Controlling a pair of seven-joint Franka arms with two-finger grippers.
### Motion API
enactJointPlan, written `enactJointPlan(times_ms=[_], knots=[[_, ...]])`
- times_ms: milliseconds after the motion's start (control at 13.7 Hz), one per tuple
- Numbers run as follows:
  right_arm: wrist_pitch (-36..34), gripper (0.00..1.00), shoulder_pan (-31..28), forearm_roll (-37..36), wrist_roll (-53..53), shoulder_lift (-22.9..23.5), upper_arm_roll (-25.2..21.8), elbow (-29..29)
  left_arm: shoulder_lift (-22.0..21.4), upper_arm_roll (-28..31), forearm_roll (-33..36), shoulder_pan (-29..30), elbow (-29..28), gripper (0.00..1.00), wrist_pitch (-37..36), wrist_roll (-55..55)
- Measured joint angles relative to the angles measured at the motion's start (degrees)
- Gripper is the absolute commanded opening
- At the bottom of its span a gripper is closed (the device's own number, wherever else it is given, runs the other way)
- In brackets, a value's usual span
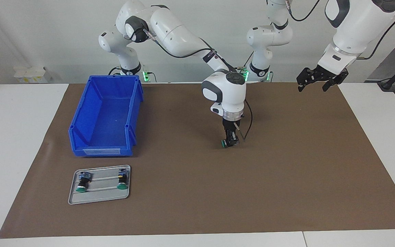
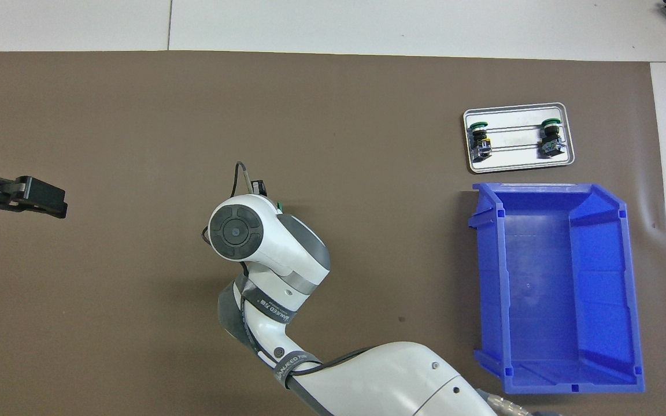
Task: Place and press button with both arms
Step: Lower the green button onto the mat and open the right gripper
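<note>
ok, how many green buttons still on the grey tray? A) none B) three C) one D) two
D: two buttons lie on the grey tray; a third button is in the right claw, down at the mat mid-table.

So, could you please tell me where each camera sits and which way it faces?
Facing view: high across the table, looking at both arms; right gripper holds the button low at the mat; left gripper waits raised.
Overhead view: above the robots' end, looking steeply down; right arm's wrist and left gripper show.
Shared: blue bin, tray.
</note>
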Motion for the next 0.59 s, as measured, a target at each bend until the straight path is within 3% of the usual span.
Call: enactJointPlan(times_ms=[366, 585], knots=[[0.7, 1.0, -1.57, -0.16, -6.03, -1.17, -0.26, 0.23, 0.0, 0.0, 0.0, 0.0, 0.0, 1.0, 0.0, 0.0], [0.36, 1.0, -4.99, -0.16, -11.55, -6.58, -0.52, -1.03, 0.0, 0.0, 0.0, 0.0, 0.0, 1.0, 0.0, 0.0]])
